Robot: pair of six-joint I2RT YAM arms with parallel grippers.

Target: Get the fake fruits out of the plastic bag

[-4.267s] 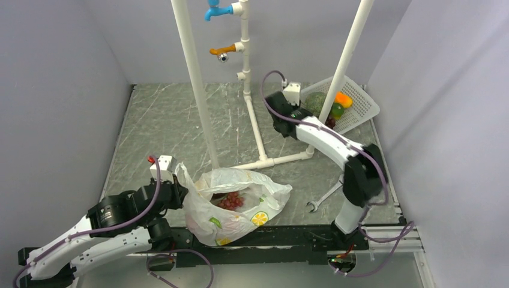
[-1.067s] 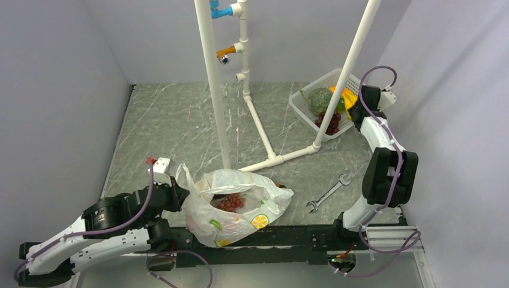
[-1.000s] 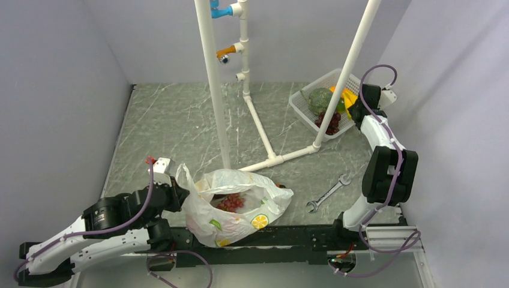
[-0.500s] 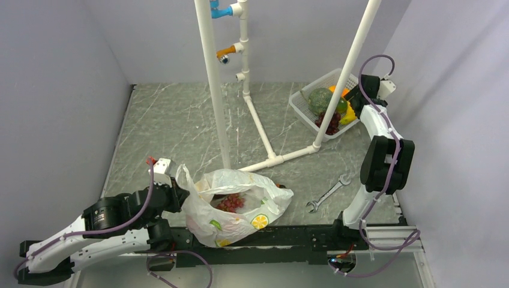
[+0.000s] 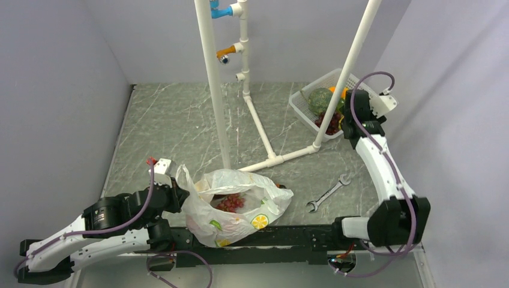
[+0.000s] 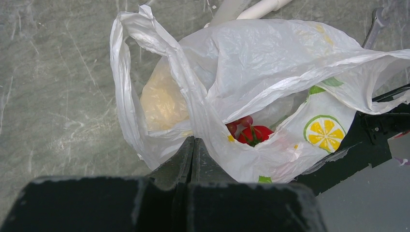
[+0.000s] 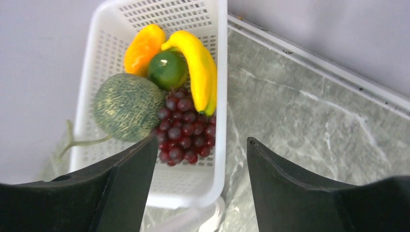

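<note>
The plastic bag (image 5: 240, 207) lies open at the near edge, with a light red grape bunch (image 5: 230, 201) inside. In the left wrist view the bag (image 6: 270, 63) shows a red tomato (image 6: 256, 134), grapes (image 6: 239, 124) and a yellowish fruit (image 6: 164, 101) behind the plastic. My left gripper (image 6: 192, 145) is shut on the bag's rim by the left handle. My right gripper (image 7: 202, 141) is closing and empty, above the near rim of the white basket (image 7: 222, 96). A yellow banana (image 7: 200, 72) and an orange fruit (image 7: 142, 48) lie in the basket.
The basket (image 5: 300, 105) also holds a green netted melon (image 7: 126, 106), dark purple grapes (image 7: 186, 125) and a green round fruit (image 7: 167, 70). A white pipe frame (image 5: 216, 90) stands mid-table. A wrench (image 5: 327, 193) lies right of the bag. Walls close in on both sides.
My right gripper swung from the basket's left round to its right, and the banana now lies in the basket. The right arm is now drawing back, gripper closing. Left gripper and bag unchanged.
</note>
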